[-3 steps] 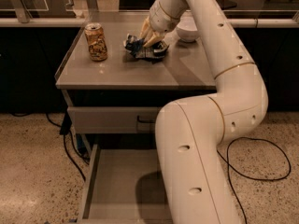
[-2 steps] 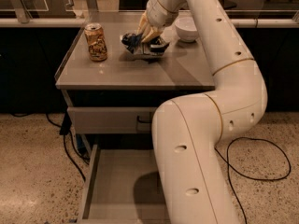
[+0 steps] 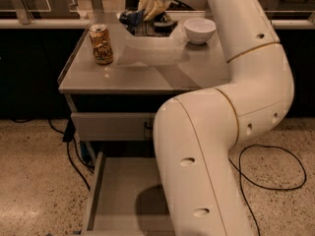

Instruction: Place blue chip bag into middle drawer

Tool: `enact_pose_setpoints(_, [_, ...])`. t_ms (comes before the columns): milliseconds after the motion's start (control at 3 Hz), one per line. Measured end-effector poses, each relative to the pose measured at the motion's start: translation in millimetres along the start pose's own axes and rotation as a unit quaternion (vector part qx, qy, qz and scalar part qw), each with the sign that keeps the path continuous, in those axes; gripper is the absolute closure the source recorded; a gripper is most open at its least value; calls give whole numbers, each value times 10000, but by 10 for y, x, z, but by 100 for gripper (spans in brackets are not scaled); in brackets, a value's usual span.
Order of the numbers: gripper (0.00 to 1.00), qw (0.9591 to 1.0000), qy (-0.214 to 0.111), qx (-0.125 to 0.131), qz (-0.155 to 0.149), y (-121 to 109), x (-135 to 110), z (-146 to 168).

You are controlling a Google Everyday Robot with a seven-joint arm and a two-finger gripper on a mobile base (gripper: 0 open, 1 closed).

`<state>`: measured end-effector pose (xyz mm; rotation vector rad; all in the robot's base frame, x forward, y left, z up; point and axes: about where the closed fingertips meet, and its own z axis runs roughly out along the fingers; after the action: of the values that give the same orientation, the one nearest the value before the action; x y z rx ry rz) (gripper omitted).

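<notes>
The blue chip bag (image 3: 133, 18) hangs in my gripper (image 3: 150, 14) at the top of the camera view, lifted above the back of the grey cabinet top (image 3: 147, 68). The gripper's fingers are shut on the bag's upper middle. The bag is dark blue and crumpled, and partly hidden by the gripper. The middle drawer (image 3: 123, 191) stands pulled open at the bottom of the view, low and in front of the cabinet. Its flat grey floor is bare, and my arm's lower link covers its right part.
A tan drink can (image 3: 101, 44) stands at the left of the cabinet top. A white bowl (image 3: 199, 29) sits at the back right. A closed grey drawer front with a black handle (image 3: 112, 126) lies above the open drawer. Black cables (image 3: 268, 181) run over the speckled floor on both sides.
The gripper has lifted the chip bag off the cabinet top and carried it up and toward the back. The can and bowl have not moved.
</notes>
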<state>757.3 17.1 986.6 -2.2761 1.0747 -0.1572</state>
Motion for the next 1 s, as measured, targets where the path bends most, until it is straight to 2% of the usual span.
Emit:
enact_pose_setpoints(333, [100,9996,201,138,-113,-88,-173,-469])
enact_pose_setpoints(667, [100,9984,459,315,-99,-169,-404,-1025])
enact_pose_setpoints(1000, [100,9972,643,382,8,-136,-515,-1404])
